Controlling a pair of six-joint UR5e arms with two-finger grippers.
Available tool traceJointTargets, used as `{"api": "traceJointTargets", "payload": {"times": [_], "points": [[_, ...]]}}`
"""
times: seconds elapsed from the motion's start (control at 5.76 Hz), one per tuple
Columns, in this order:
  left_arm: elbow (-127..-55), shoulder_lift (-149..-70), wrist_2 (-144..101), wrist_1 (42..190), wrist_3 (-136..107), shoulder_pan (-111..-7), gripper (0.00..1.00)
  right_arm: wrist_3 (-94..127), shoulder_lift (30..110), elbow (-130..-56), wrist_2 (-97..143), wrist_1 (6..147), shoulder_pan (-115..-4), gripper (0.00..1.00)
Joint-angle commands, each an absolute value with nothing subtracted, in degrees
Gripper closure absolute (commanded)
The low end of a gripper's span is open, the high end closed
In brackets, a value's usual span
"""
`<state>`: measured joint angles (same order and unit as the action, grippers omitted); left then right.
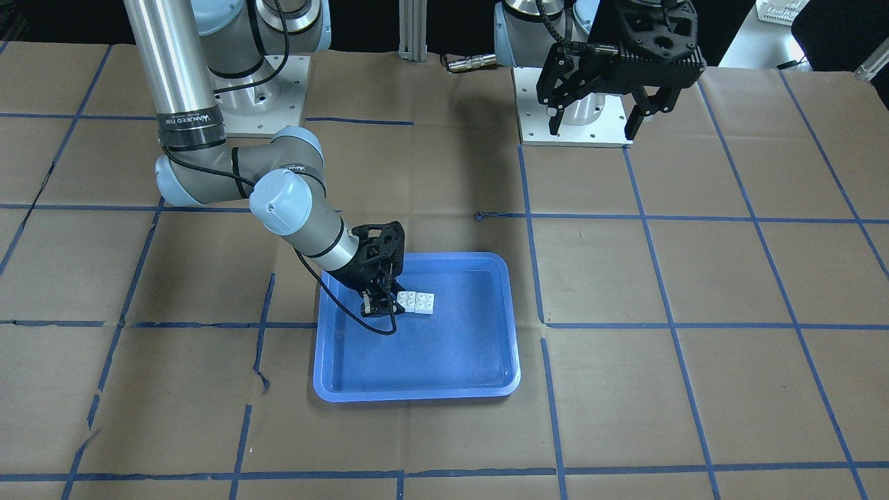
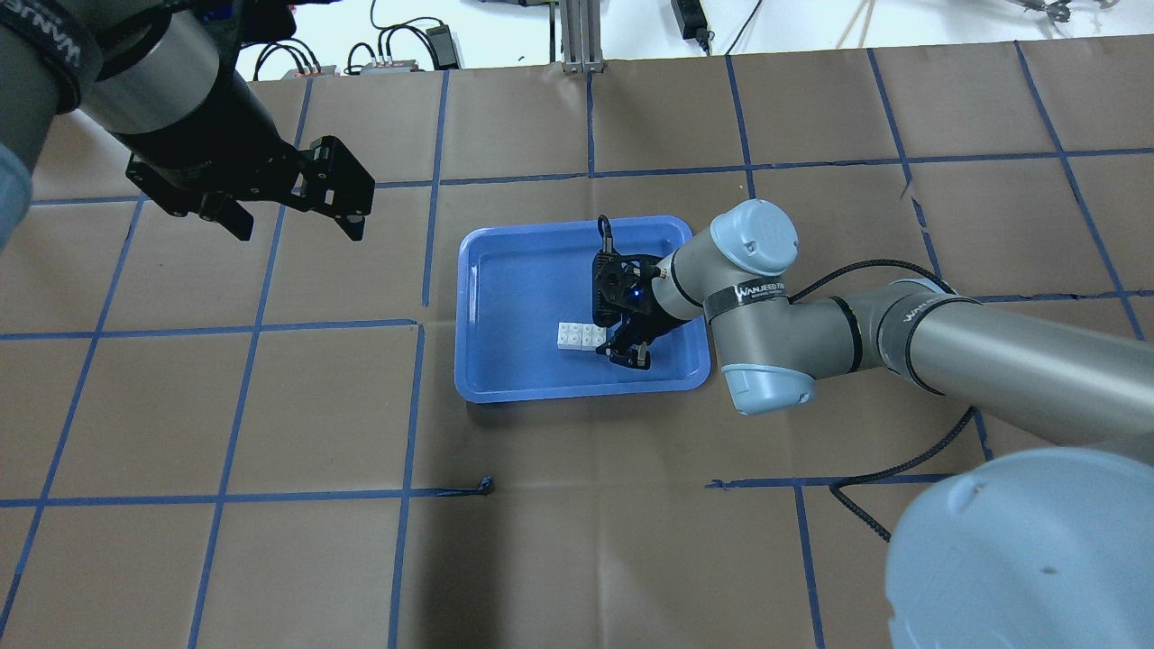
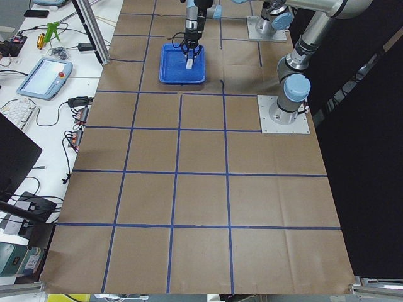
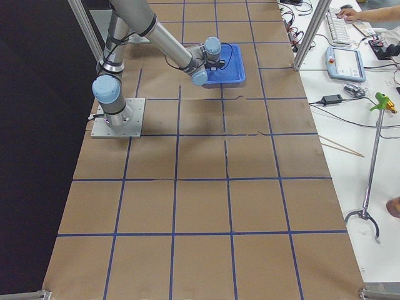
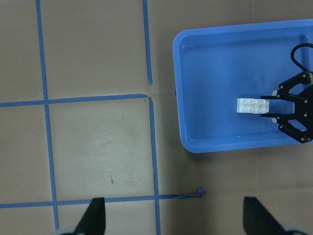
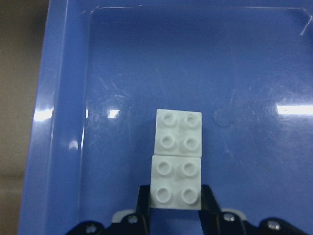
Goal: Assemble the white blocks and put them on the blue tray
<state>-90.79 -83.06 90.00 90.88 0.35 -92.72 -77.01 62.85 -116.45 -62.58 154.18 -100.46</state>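
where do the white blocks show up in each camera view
Front-facing: white blocks, just above center in the blue tray.
Overhead: blocks just below tray middle.
Left exterior: tiny, top, under the far arm.
Right exterior: not discernible past the near arm.
Left wrist: blocks at right.
Right wrist: blocks bottom center, in right hand.
Landmark: blue tray.

Legible text: 1 brand only, "REALMAN", white print on black bands of my arms.
- R arm, tube band (image 1: 191, 119), lower end of upright silver tube: "REALMAN" + small chars, unreadable.
- R arm, wrist band (image 2: 755, 290): "REALMAN", trailing chars unclear.
- R arm, forearm band (image 2: 911, 311): partly readable.
- L arm, far-left band (image 2: 50, 36): "MAN", rest cut off.
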Motion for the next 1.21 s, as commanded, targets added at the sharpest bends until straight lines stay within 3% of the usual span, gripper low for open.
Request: {"api": "traceJointTargets", "payload": {"times": [0.0, 0.17, 0.52, 1.04], "points": [[-90.8, -83.1, 90.0, 90.9, 0.4, -92.7, 0.01, -77.1, 62.8, -116.5, -60.8, 154.2, -100.5, 0.27], [-90.8, -83.1, 90.0, 90.9, 0.4, -92.7, 0.01, -77.1, 62.8, -116.5, -60.0, 154.2, -100.5, 0.14], [-90.9, -83.1, 90.0, 90.9, 0.4, -92.7, 0.01, -77.0, 62.8, -116.4, -60.0, 154.2, -100.5, 0.01], [-90.9, -83.1, 90.0, 91.0, 0.4, -92.7, 0.01, -71.6, 64.9, -113.4, -61.2, 152.5, -99.3, 0.00]]}}
